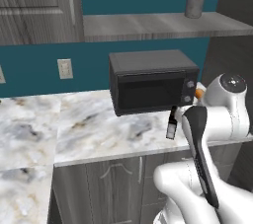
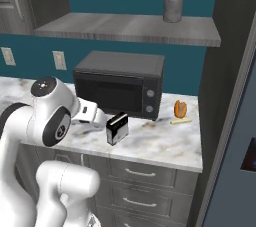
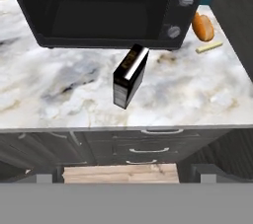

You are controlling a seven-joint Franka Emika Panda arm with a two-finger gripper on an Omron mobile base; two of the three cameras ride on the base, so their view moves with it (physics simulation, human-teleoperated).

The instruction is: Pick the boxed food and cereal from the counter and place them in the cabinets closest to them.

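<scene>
Hand view, pincer [image 3: 126, 178] wide open, empty, off boxed food [image 3: 130, 76]

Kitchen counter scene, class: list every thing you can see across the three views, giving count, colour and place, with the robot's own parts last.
boxed food: one, black with a white face, upright on the counter in front of the microwave.
microwave: one, black, at the back of the counter.
counter: one, white-grey marble, over grey drawers.
orange food item: one, right of the microwave.
pale stick: one, yellowish, lying beside the orange item.
jug: one, grey, on the shelf.
shelf: one, grey wood, above the microwave.
wall outlets: two, cream, on the teal wall.
gripper: one, open, back from the box, holding nothing.
</scene>
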